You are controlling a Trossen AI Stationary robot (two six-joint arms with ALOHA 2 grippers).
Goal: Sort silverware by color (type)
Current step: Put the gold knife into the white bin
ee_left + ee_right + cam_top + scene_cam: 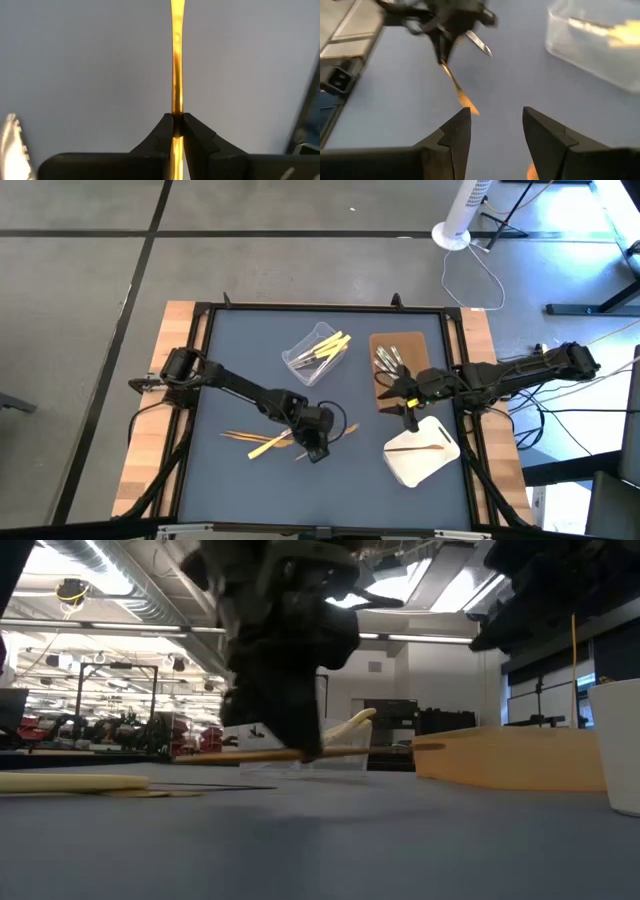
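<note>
My left gripper (316, 447) is near the middle of the blue mat, shut on an orange-brown utensil (338, 436). A pale yellow utensil lies flat on the mat beside it. More pale yellow ones sit in the clear tub (315, 352). Silver utensils (388, 360) lie on the brown tray (410, 345). Another orange-brown utensil (415, 448) lies on the white tray (425, 465). My right gripper (495, 127) hovers open between the two trays with nothing between its fingers. My left gripper pinches the orange-brown utensil's thin shaft (176, 111) between its two fingertips (165, 125). The fingers slant down from the table's left. The shaft runs on ahead of the fingertips and back between them. In the low view the utensil (240, 755) hangs about level, clear of the mat.
The mat has a raised black frame (200, 360), with wooden table edges (145, 470) outside it. A pale serrated utensil end (10, 145) lies close to my left gripper. Open mat stretches along the near edge and at the far left.
</note>
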